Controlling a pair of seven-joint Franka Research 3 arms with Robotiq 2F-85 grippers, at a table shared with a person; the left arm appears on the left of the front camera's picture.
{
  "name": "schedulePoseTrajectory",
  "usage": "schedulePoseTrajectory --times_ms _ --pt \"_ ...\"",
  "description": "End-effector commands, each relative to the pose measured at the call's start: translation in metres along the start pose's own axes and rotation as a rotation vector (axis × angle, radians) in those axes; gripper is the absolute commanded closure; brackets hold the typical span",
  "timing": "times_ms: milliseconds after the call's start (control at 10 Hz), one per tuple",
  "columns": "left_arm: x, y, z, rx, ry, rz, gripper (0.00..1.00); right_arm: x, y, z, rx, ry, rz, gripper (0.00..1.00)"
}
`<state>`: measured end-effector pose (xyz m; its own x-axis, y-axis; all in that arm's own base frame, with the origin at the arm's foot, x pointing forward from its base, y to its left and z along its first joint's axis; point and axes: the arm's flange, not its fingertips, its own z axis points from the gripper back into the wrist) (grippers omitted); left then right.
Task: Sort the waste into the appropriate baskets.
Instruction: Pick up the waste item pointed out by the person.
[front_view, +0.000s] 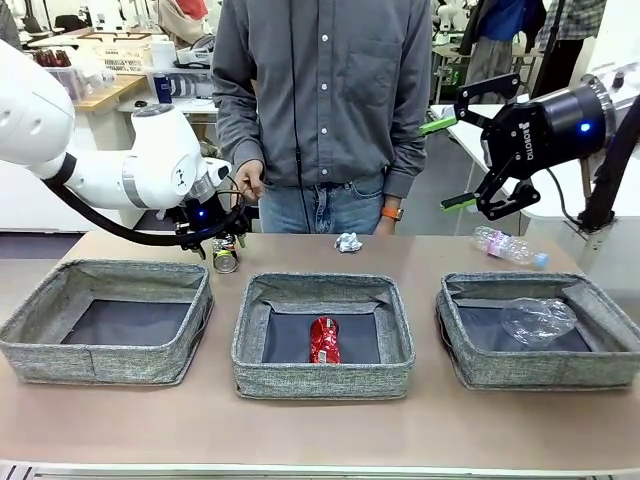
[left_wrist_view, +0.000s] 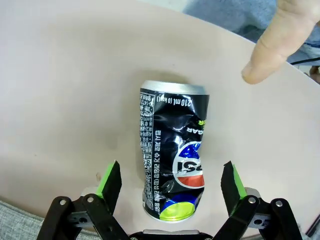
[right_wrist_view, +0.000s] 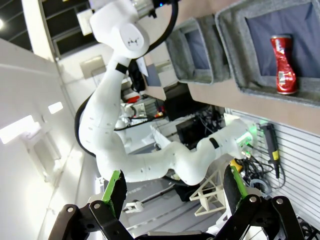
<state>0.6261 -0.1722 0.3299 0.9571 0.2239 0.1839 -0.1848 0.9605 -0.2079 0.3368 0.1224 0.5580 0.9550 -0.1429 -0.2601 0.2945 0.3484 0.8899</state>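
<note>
Between the spread fingers of the left pincer, the dark drink can lies on the desk, flanked but not pinched, so that one's not sorted yet. Below the right pincer, which hangs wide open and empty up in the air, a clear bottle waits on the desk, with the paper ball further toward the left pincer. Done so far, I'd say: red can in the middle basket, squashed bottle in the basket on the right pincer's side.

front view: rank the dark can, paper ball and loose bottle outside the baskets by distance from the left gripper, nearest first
From the left gripper:
1. dark can, between its open fingers, far left.
2. paper ball, far middle.
3. loose bottle, far right.
</note>
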Motion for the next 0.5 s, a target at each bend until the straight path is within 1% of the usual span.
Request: schedulePoseTrajectory --times_ms 0,100,200,300,400 --pt "-0.0049 0.0021 0.0006 0.06 0.023 0.026 0.6 0.0016 0.0019 -0.0016 0.028 0.008 0.022 0.0" --pt "-0.0057 0.0026 -0.001 0.058 0.024 0.02 0.6 0.0016 0.0019 -0.0016 0.028 0.008 0.022 0.0" --pt "-0.0056 0.004 -0.0027 0.063 0.023 0.014 1.0 0.0016 0.0019 -0.0016 0.028 0.008 0.022 0.0" --pt "-0.0064 0.0035 -0.0028 0.059 0.027 0.002 0.65 0.0016 0.0019 -0.0016 0.028 0.008 0.022 0.0" --pt "-0.0063 0.0047 -0.0033 0.065 0.03 0.0 1.0 0.0016 0.0019 -0.0016 0.028 0.008 0.022 0.0"
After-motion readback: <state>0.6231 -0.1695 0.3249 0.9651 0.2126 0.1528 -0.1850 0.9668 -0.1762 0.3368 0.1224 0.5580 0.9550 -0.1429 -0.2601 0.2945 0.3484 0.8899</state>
